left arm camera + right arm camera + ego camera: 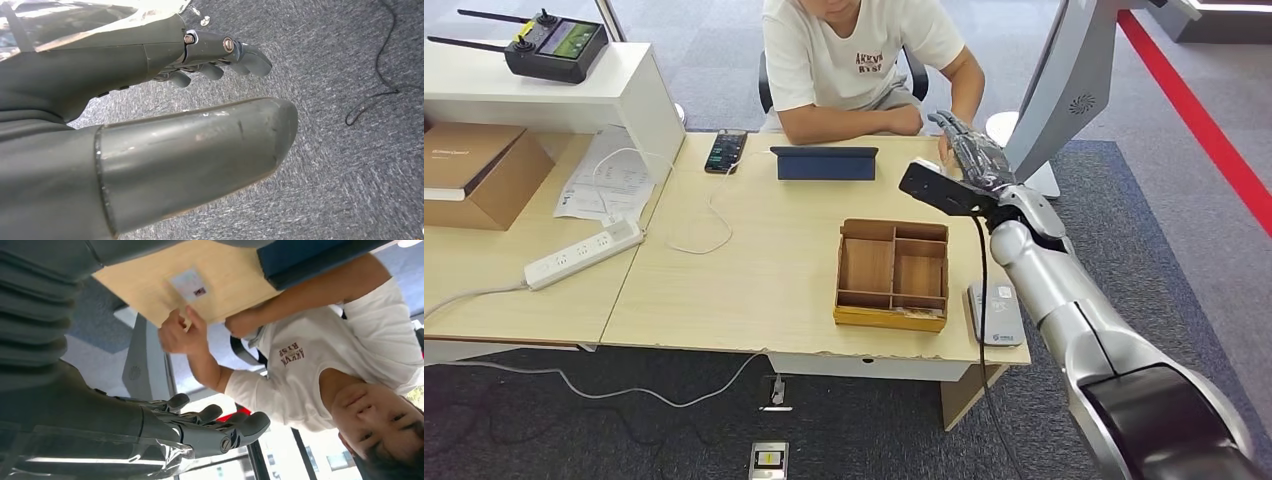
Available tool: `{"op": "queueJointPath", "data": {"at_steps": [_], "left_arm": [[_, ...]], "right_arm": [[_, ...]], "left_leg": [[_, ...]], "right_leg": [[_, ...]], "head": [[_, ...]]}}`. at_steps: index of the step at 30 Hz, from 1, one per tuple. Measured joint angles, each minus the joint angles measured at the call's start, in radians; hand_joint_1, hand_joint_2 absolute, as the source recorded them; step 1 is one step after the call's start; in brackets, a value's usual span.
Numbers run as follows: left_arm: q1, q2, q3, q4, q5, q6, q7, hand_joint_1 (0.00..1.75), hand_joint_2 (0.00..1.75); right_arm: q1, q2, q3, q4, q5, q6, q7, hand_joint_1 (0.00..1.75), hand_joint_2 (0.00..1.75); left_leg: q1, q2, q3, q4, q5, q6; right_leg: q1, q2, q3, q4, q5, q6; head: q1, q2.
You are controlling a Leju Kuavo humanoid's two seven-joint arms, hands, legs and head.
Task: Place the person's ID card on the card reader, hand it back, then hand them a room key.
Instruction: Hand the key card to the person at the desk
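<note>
Flat on table, ID card (189, 284).

Wooden tabletop (754, 260) carrying divided wooden tray (892, 276), card reader (996, 313) at right edge, tablet (824, 162), phone (725, 151) along far edge.

ID card (189, 284) beside person's hand (181, 333)

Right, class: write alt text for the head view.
The robot's right hand reaches across a wooden desk toward a seated person. On the desk lie a wooden divided tray, a card reader, a blue tablet case and a phone.
</note>
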Motion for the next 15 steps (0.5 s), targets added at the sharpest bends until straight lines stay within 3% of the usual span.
{"op": "queueJointPath", "data": {"at_steps": [6,15], "left_arm": [[0.002,0.000,0.000,0.000,-0.001,0.007,0.002,0.00,0.00],[0.003,0.000,0.004,0.000,0.003,0.005,0.001,0.00,0.00]], "right_arm": [[0.101,-0.025,-0.038,-0.152,-0.235,0.137,0.071,0.00,1.75],[0.300,-0.086,-0.046,-0.449,-0.294,0.251,0.173,0.00,1.75]], "left_leg": [[0.000,0.000,0.000,0.000,0.000,0.000],[0.000,0.000,0.000,0.000,0.000,0.000]], "right_leg": [[0.000,0.000,0.000,0.000,0.000,0.000],[0.000,0.000,0.000,0.000,0.000,0.000]], "head": [[0.000,0.000],[0.000,0.000]]}}
